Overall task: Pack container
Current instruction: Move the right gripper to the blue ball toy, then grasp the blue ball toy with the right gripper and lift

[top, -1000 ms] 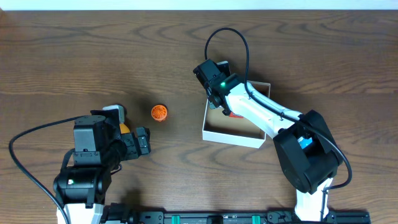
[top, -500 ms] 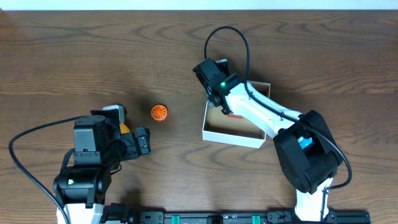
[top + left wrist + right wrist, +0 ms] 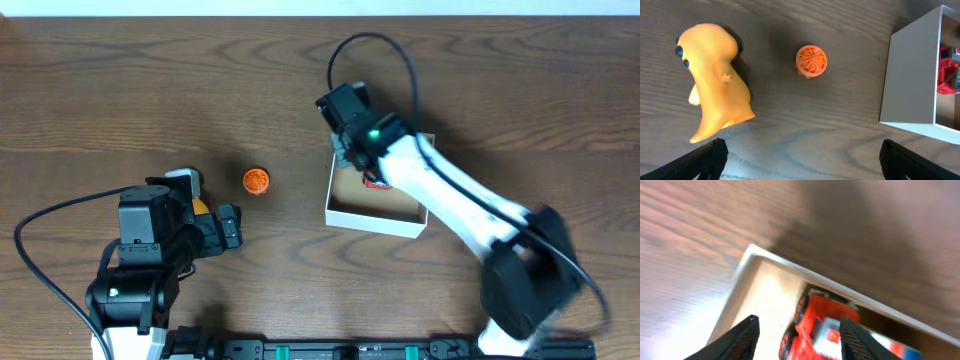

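Note:
The container (image 3: 372, 220) is a shallow white box at centre right; its white side wall (image 3: 910, 75) and corner rim (image 3: 747, 260) also show. A red toy car (image 3: 820, 325) lies inside it near the middle. My right gripper (image 3: 800, 332) hangs over the far left corner (image 3: 356, 160), open, with the blurred car below and between the jaws. An orange ridged ball (image 3: 256, 180) (image 3: 811, 60) rests on the table. A yellow-orange creature toy (image 3: 715, 80) lies left of it. My left gripper (image 3: 802, 157) is wide open and holds nothing.
Dark wood table (image 3: 480, 70) all round. In the overhead view the left arm (image 3: 140, 250) covers most of the yellow toy (image 3: 201, 207). A black cable (image 3: 365, 45) loops above the right arm. The right arm's body (image 3: 520, 280) is blurred.
The right gripper's jaws have spread apart over the red car in the box, and the right arm has shifted slightly and blurred. The left arm and the loose toys have not moved.

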`<state>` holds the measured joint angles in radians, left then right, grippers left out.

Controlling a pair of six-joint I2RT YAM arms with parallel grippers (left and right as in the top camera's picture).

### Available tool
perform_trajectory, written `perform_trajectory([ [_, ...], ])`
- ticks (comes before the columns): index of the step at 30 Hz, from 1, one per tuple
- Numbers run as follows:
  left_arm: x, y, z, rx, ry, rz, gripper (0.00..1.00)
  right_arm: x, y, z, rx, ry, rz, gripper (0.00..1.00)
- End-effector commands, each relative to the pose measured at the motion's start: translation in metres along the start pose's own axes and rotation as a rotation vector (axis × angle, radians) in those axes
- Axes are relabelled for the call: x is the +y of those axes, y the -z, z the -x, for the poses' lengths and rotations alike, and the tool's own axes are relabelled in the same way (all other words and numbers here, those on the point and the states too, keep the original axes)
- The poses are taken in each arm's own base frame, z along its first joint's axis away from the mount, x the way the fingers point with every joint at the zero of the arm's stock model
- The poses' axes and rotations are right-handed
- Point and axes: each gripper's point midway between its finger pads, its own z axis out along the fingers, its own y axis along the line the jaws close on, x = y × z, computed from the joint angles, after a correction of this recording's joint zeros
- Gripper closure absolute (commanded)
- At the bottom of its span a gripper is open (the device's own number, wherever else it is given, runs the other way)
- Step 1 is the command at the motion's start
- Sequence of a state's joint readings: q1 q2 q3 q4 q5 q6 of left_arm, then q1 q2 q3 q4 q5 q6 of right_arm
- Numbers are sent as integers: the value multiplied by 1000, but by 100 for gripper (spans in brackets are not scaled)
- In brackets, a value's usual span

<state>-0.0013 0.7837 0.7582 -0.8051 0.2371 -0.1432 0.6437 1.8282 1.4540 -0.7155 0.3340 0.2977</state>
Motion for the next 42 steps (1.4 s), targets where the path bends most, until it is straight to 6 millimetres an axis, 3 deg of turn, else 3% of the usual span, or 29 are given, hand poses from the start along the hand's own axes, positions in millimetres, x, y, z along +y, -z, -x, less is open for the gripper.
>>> perform_trajectory([
  [1, -4, 5, 7, -20, 1, -12, 2, -12, 67, 31, -141, -3, 45, 42],
  [3, -4, 5, 7, -19, 1, -12, 2, -29, 89, 33, -164, -68, 42, 40],
  [7, -4, 5, 7, -19, 1, -12, 2, -91, 123, 14, -128, -349, -22, 2],
  [11, -4, 5, 7, -19, 1, -12, 2, -153, 134, -32, 19, -617, -107, 1],
  [17, -4, 5, 7, -19, 1, -12, 2, -198, 128, -84, 222, -789, -147, 1],
  [25, -4, 5, 6, -15, 2, -11, 2, -220, 99, -142, 381, -956, -184, 1],
  [31, -4, 5, 6, -14, 2, -11, 2, -211, 58, -188, 454, -978, -195, 1],
  [37, -3, 5, 2, 0, 5, -8, 2, -202, 31, -217, 470, -1002, -204, 1],
  [42, -3, 5, 2, 2, 5, -7, 2, -197, 13, -230, 448, -1005, -193, 1],
])
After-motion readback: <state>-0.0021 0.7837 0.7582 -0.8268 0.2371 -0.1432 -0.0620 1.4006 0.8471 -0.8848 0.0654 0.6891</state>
